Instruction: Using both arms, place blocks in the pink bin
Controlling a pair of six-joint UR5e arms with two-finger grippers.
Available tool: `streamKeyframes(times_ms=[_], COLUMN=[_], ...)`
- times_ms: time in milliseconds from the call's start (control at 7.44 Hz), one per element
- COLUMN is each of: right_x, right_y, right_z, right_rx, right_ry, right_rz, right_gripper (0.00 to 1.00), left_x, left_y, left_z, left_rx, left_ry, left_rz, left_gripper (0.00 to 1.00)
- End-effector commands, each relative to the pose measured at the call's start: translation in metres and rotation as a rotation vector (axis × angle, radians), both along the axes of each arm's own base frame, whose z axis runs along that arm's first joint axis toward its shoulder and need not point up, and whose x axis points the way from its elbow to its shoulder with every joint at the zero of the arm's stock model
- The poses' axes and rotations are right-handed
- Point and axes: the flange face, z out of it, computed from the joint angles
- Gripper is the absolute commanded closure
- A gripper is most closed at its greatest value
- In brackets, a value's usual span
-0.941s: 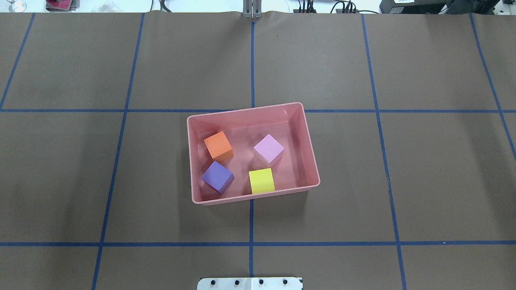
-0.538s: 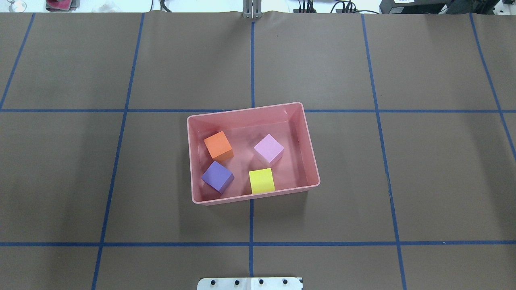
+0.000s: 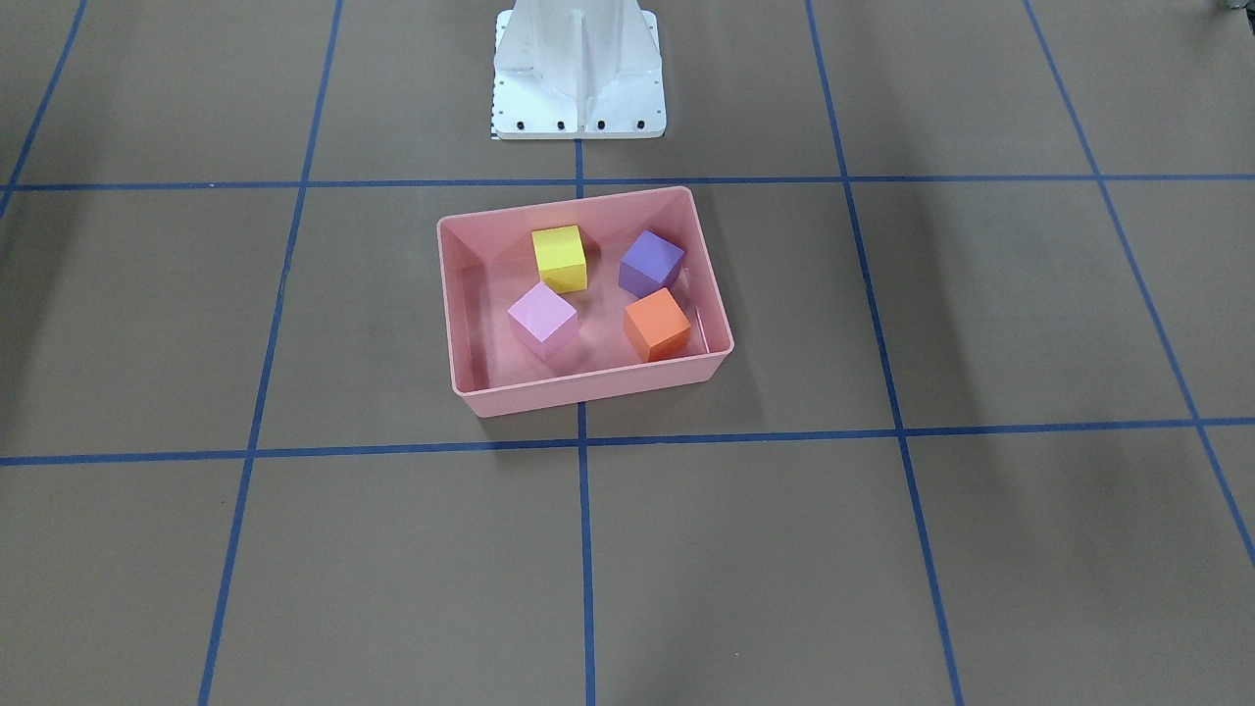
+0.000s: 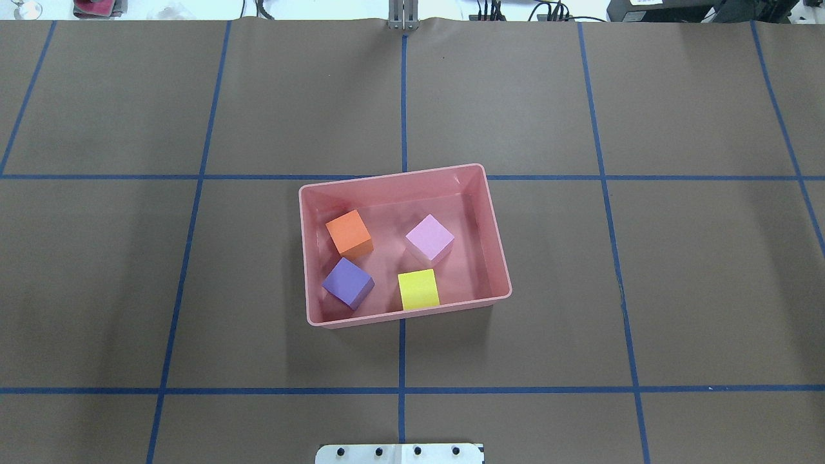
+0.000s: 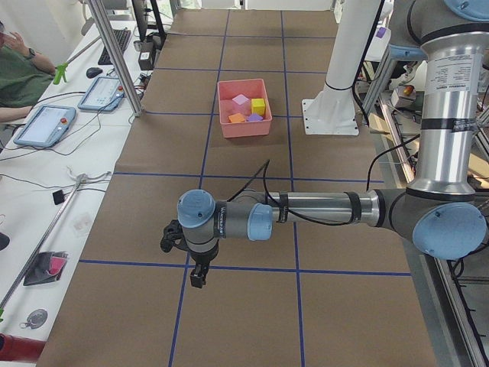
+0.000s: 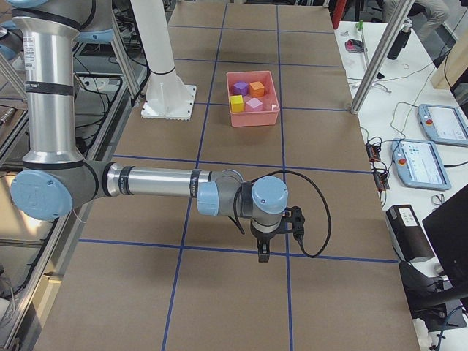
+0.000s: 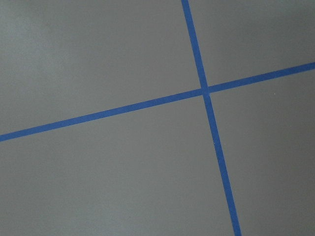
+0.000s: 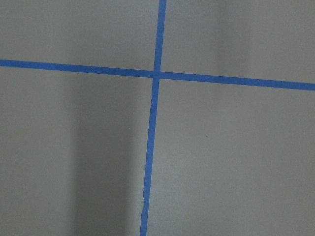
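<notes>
Nothing has shifted in the overhead view since the earlier frames; the orange block (image 4: pixel 349 232), light pink block (image 4: pixel 430 237), purple block (image 4: pixel 348 281) and yellow block (image 4: pixel 418 289) all lie inside the pink bin (image 4: pixel 493 251), apart from one another. The left end effector (image 5: pixel 198 277) hangs above the tabletop (image 4: pixel 644 290), the bin well beyond it toward the middle; the right end effector (image 6: pixel 262 252) hangs likewise at the opposite end, the bin well apart from it too. Whether either is open or closed I cannot tell; each wrist camera shows only a blue tape crossing (image 7: pixel 204 91). I judge the placing done and the arms parked; the next move calls for no grasp.
</notes>
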Motion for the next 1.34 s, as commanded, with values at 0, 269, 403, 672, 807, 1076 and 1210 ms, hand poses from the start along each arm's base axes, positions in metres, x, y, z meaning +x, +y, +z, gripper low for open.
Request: streamKeyframes(times_ms=[0,269,403,672,807,1076,1210], right_x=[0.0,0.0,-0.001,-0.001,-0.002,-0.003,-0.003], right_y=[0.002,0.001,0.001,0.001,0.001,0.001,0.001], right_z=[0.001,-0.001,-0.001,-0.002,-0.003,-0.007,-0.007], right_rx=[0.007,0.012,0.009,0.011,0.014,0.019,0.019], right_ry=[-0.001,-0.007,-0.016,-0.021,-0.022,-0.037,-0.042], right_rz=[0.013,0.012,0.012,0.012,0.012,0.011,0.011], right_gripper=[0.0,0.0,0.0,0.0,0.0,0.0,0.0], left_x=[0.0,0.0,0.0,0.0,-0.001,-0.001,-0.001], left_y=[0.0,0.0,-0.001,-0.003,-0.005,-0.007,-0.007], left_z=[0.002,0.002,0.002,-0.004,-0.007,-0.008,-0.008], left_rx=[-0.004,-0.006,-0.005,0.007,0.013,0.017,0.017], left_ry=[-0.001,-0.001,-0.003,-0.005,-0.008,-0.008,-0.008], left_rz=[0.0,-0.001,-0.001,-0.001,-0.002,-0.002,-0.002], left_gripper=[0.0,0.0,0.0,0.0,0.0,0.0,0.0])
